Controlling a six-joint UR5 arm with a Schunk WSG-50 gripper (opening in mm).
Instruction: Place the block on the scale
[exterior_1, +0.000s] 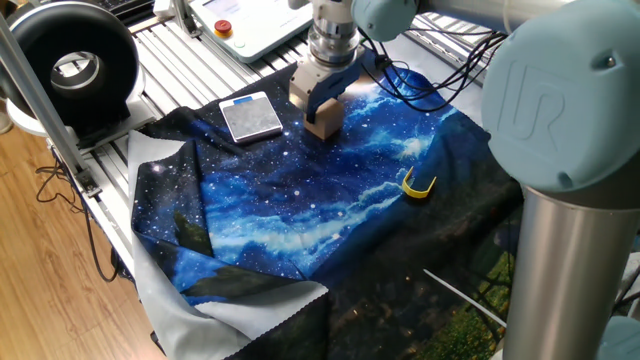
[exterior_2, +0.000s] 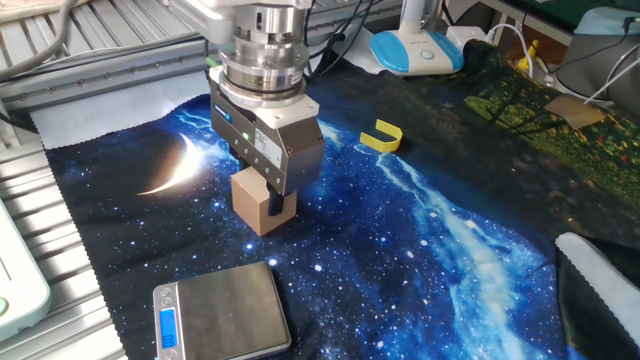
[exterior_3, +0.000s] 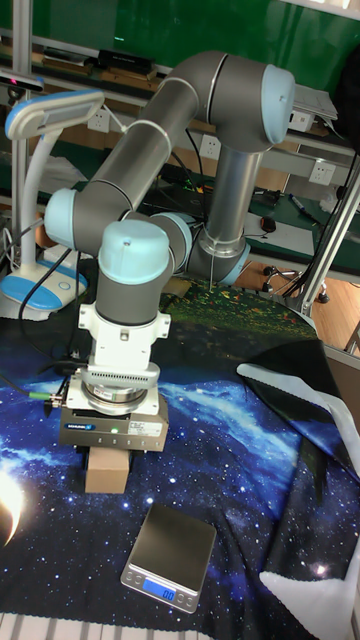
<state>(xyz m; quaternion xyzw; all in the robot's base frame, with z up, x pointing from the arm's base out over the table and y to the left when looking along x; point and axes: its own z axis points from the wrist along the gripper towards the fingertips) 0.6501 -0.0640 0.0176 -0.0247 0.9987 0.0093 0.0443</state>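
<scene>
hand (exterior_2: 268, 203) clamps block (exterior_2: 256, 203), near scale (exterior_2: 222, 310)

Galaxy-print cloth (exterior_2: 450, 240) over table; yellow curved clip (exterior_2: 381, 137) on cloth; white-and-blue rounded device (exterior_2: 417, 50) behind.

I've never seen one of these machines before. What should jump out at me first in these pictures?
Probably the bright blue starry cloth that covers the table, and the big grey and pale blue robot arm bending down over it. At the arm's tip the gripper sits over a small wooden block, its fingers down either side of it. A little silvery scale lies on the cloth just beside it, nearer the table's edge.
</scene>
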